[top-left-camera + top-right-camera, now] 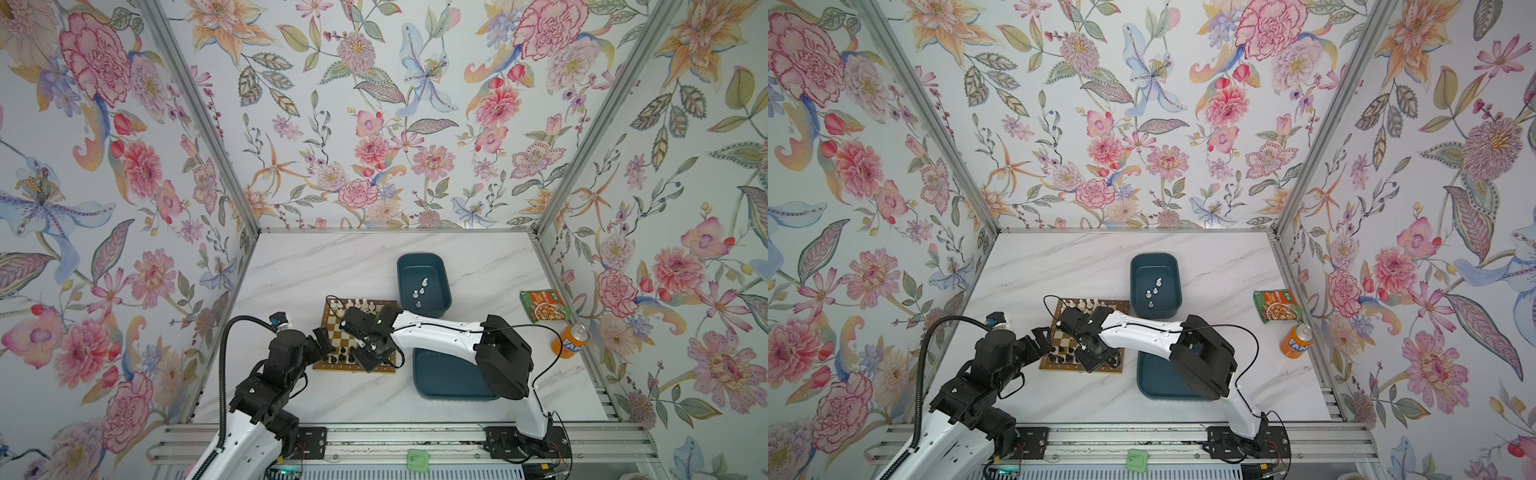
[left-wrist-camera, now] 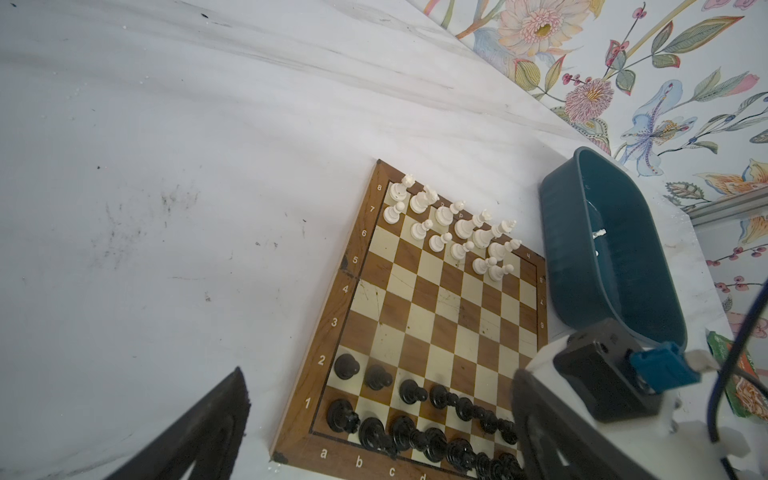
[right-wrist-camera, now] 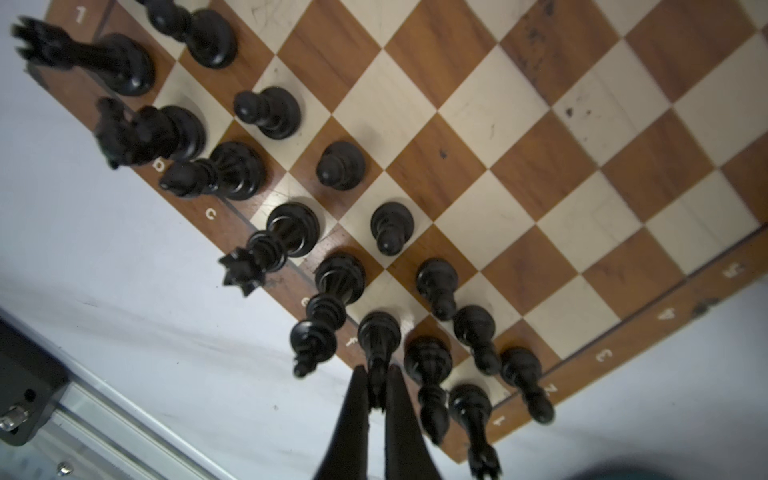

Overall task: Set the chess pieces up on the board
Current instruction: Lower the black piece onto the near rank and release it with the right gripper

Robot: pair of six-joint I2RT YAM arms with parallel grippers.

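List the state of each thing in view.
Board: flat on the table, middle rows bare.
Black pieces: upright on two near rows.
White pieces: upright on far rows, incomplete.
Left gripper: open, empty, beside the board.
Right gripper: shut on a black piece, at its top.
Far tub: holds four loose pieces, white.
Near tub: nothing seen inside, partly under the arm.
Can: upright.
Packet: lying flat.

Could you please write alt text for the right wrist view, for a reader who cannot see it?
The right gripper pinches the top of a slender glossy black chess piece standing in the edge row of the brown-and-cream wooden chessboard. Other black pieces stand in two rows alongside.
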